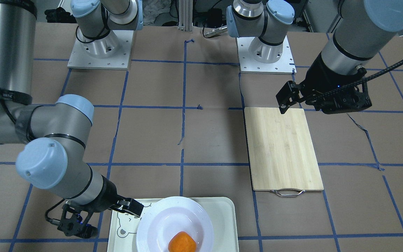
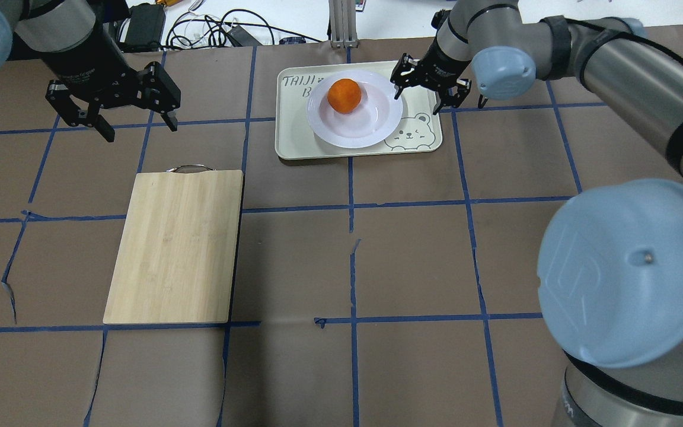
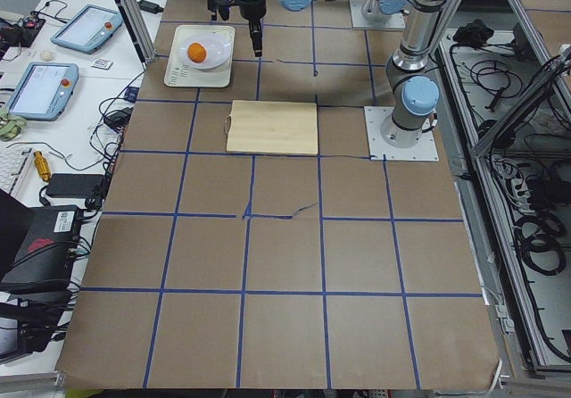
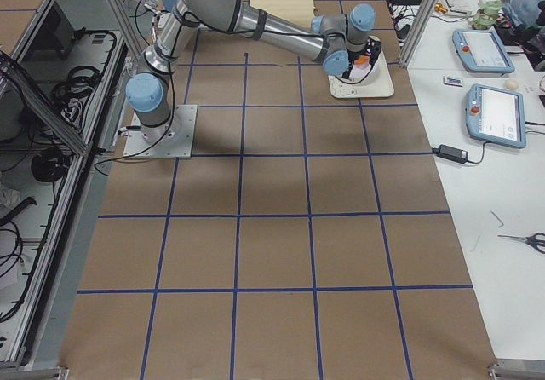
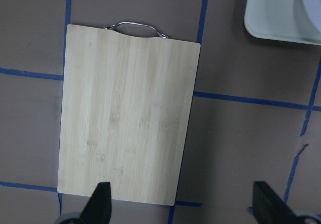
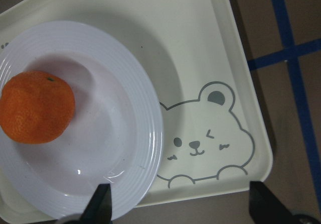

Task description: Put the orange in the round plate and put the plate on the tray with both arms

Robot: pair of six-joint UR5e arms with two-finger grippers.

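The orange lies in the round plate, off its centre. The plate rests on the tray at the table's far edge. My right gripper is open above the tray's bear corner. In the right wrist view, one finger hangs over the rim of the plate and the other stands past the edge of the tray; nothing is between them. My left gripper is open and empty, raised above the table near the bamboo board's handle end.
A bamboo cutting board with a metal handle lies on the left half of the brown, blue-taped table. Cables and devices sit beyond the far edge. Both arm bases stand on the robot's side.
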